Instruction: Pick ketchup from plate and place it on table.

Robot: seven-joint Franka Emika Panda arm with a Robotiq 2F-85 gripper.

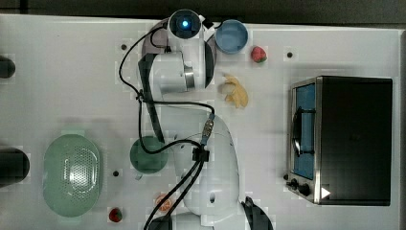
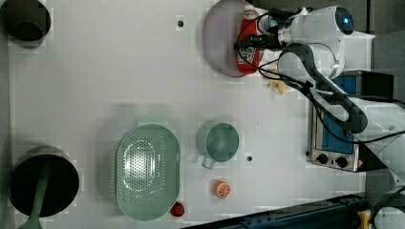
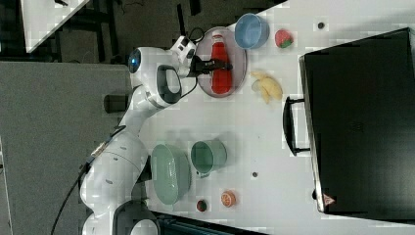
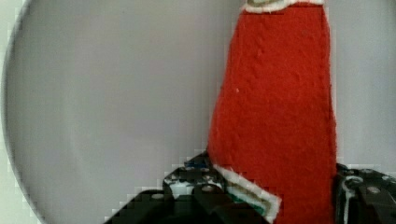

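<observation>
The ketchup, a red bottle with a white label, lies on its side on the lilac-grey plate at the top of the left view. My gripper reaches across the bottle's middle. In the wrist view the ketchup fills the space between the two black fingers, which press against both of its sides while it rests on the plate. In the right view the gripper sits over the ketchup on the plate. White table spreads around the plate.
A blue bowl, a strawberry and a yellow peeled fruit lie near the plate. A toaster oven stands at the top view's right. A green cup, green basket and orange slice sit nearer the arm's base.
</observation>
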